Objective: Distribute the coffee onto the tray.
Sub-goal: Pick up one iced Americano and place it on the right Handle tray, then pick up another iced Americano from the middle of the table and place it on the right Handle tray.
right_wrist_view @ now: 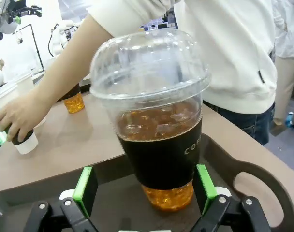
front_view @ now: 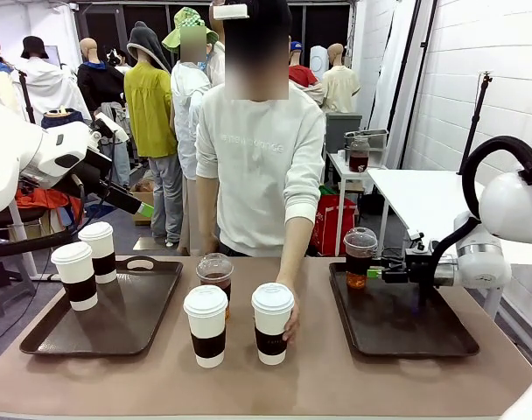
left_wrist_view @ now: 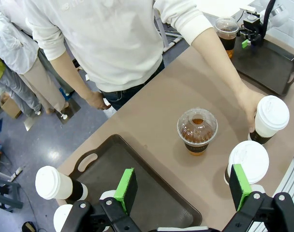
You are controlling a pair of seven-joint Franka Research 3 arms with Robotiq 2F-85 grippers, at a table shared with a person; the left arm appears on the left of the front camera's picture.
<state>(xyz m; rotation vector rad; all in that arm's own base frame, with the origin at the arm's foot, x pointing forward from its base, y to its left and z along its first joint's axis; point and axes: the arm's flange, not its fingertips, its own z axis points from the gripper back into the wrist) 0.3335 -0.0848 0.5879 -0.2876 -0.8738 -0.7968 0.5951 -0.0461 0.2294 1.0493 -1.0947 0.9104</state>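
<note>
— Right pincer [right_wrist_view: 144, 181]: how does it stand?
— Wide. Its green pads sit low on either side of a clear cup [right_wrist_view: 159, 125] of brown drink, and a gap shows between the cup and at least one pad. The cup is upright on the far left corner of the right tray [front_view: 406, 341].
— And the left pincer [left_wrist_view: 182, 188]?
— Also wide and holding nothing. It hangs above the left tray [left_wrist_view: 152, 193] and the table [front_view: 336, 376].
— Where is the rest of the coffee?
— A white cup [front_view: 76, 276] with a black sleeve and a second white cup [front_view: 98, 252] stand on the left tray's left end. A third white cup [front_view: 206, 325] and a fourth white cup [front_view: 272, 321] stand on the table between the trays. The second clear cup [front_view: 215, 278] is just behind them. The person's hand [front_view: 291, 325] rests on the fourth.
</note>
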